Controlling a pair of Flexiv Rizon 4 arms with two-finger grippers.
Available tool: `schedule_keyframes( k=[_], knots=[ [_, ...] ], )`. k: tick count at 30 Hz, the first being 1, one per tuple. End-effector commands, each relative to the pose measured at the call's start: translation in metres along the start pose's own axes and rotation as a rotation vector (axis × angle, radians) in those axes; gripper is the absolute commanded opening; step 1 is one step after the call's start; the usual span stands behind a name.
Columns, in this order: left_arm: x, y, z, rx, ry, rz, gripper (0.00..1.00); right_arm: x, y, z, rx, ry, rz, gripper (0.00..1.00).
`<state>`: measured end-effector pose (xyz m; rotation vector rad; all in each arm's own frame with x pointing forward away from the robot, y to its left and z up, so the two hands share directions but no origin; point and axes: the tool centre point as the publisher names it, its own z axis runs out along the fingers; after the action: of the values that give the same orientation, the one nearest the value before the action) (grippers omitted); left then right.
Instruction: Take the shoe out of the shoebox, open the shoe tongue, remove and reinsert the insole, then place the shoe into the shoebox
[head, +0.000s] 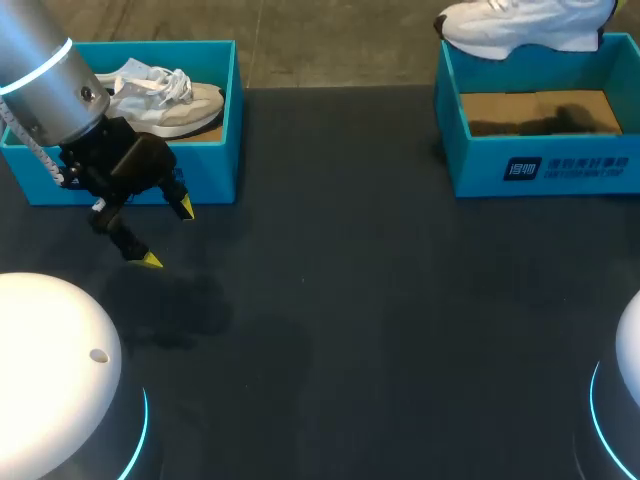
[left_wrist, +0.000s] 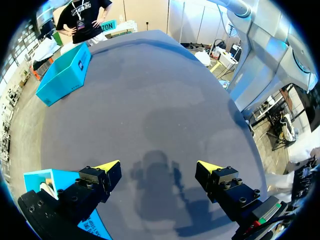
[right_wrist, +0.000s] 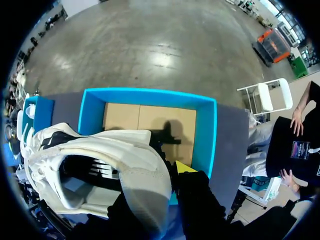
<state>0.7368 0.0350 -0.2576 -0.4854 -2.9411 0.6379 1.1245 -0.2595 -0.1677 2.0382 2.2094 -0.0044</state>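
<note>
The white shoe (head: 520, 25) hangs in the air at the top right of the head view, over the back wall of the right shoebox (head: 560, 170). The box has only its brown floor inside. In the right wrist view, the right gripper (right_wrist: 162, 180) pinches the shoe's back rim. One yellow tip shows outside the rim and the other is hidden by the shoe.

At the upper left, the left gripper (head: 168, 233) hangs over the dark table (head: 350, 300) with its fingers spread wide and nothing in them. It is just in front of the left shoebox (head: 210, 165), which holds another shoe (head: 165, 100).

I think the shoe could slip, because only a small bit of it is held. It could also bump the box wall on the way down and tip out.
</note>
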Motion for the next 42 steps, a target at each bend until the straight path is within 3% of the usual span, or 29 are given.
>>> schedule_keyframes(
  k=[1, 6, 13, 33, 42],
  knots=[
    [0.001, 0.000, 0.000, -0.003, 0.000, 0.000, 1.00, 0.000, -0.001, -0.002, -0.003, 0.001, 0.002, 0.00],
    [0.001, 0.000, 0.000, -0.003, 0.000, 0.000, 1.00, 0.000, -0.001, -0.002, -0.003, 0.001, 0.002, 0.00],
    [0.001, 0.000, 0.000, -0.003, 0.000, 0.000, 1.00, -0.015, -0.011, 0.015, 0.005, -0.003, 0.150, 0.00],
    [0.001, 0.000, 0.000, -0.003, 0.000, 0.000, 1.00, -0.042, -0.013, 0.088, 0.106, -0.026, 0.348, 0.00],
    [0.001, 0.000, 0.000, -0.003, 0.000, 0.000, 1.00, -0.046, -0.017, 0.103, 0.102, -0.026, 0.357, 0.00]
  ],
)
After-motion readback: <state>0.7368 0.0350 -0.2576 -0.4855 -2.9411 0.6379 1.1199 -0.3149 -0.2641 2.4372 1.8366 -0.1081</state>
